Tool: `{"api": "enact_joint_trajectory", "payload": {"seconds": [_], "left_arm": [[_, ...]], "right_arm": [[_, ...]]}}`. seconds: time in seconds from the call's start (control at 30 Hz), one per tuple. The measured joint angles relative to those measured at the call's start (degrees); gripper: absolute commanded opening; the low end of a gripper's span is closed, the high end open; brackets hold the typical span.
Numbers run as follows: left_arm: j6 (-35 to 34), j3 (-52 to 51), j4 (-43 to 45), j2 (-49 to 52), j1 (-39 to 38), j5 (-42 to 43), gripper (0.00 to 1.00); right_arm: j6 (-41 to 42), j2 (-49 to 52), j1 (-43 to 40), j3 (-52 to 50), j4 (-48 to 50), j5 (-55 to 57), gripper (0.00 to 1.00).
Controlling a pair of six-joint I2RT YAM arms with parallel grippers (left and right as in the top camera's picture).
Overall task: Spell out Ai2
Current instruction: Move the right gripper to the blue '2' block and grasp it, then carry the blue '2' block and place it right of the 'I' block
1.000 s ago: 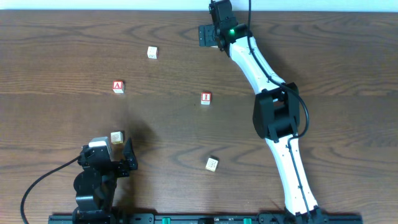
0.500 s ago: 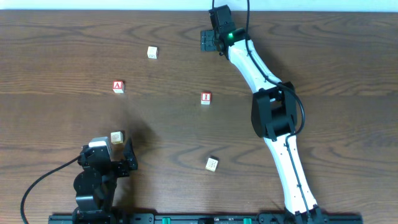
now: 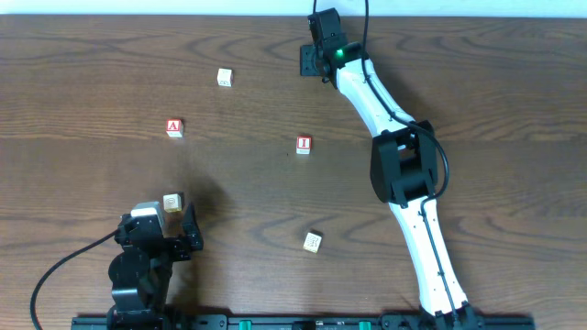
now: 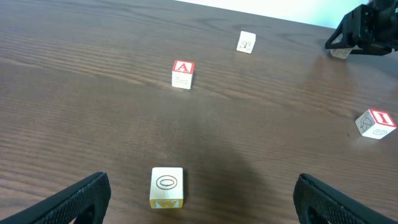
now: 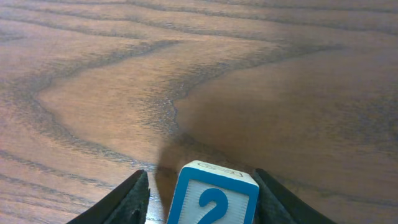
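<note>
Reaching across the table (image 3: 514,110) to its far edge, our right arm (image 3: 376,92) sets its gripper (image 3: 310,60) around the 2 block (image 5: 212,196). The fingers (image 5: 134,202) flank the block closely on both sides. We cannot tell whether they press it, since a dark sliver shows on one side.

We judge the grip the weak spot. If the fingers catch only the block's upper edges, it may twist or drop on the lift. It could then land with the 2 face turned away.

Our left gripper (image 4: 202,193) hangs spread wide near the near-left corner, holding nothing, with the O block (image 4: 166,186) just ahead of it.

The A block (image 3: 174,127) lies toward the left edge and the I block (image 3: 304,144) near the middle, well apart from each other. A pale block (image 3: 225,78) sits toward the far edge, and another (image 3: 313,242) toward the near edge. Neither blocks a path from the 2 block toward the I block.
</note>
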Motion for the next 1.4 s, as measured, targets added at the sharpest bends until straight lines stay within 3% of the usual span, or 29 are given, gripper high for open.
{"api": "enact_joint_trajectory", "payload": {"seconds": [0.6,0.73,0.9,1.0,1.17,1.4], "left_arm": [[0.0,0.0,0.0,0.0,0.0,0.0,0.95],[0.0,0.0,0.0,0.0,0.0,0.0,0.95],[0.0,0.0,0.0,0.0,0.0,0.0,0.95],[0.0,0.0,0.0,0.0,0.0,0.0,0.96],[0.0,0.0,-0.02,0.0,0.0,0.02,0.95],[0.0,0.0,0.0,0.0,0.0,0.0,0.95]], "right_arm": [[0.17,0.0,0.0,0.0,-1.44,-0.02,0.36],[-0.02,-0.04,0.0,0.09,-2.47,0.15,0.25],[-0.2,-0.81,0.04,0.68,-5.81,0.2,0.02],[-0.92,-2.25,0.11,0.7,-8.11,0.17,0.01],[-2.19,-10.71,0.7,0.7,-15.58,1.27,0.01],[-0.59,-30.8,5.01,3.04,-35.23,6.73,0.01]]}}
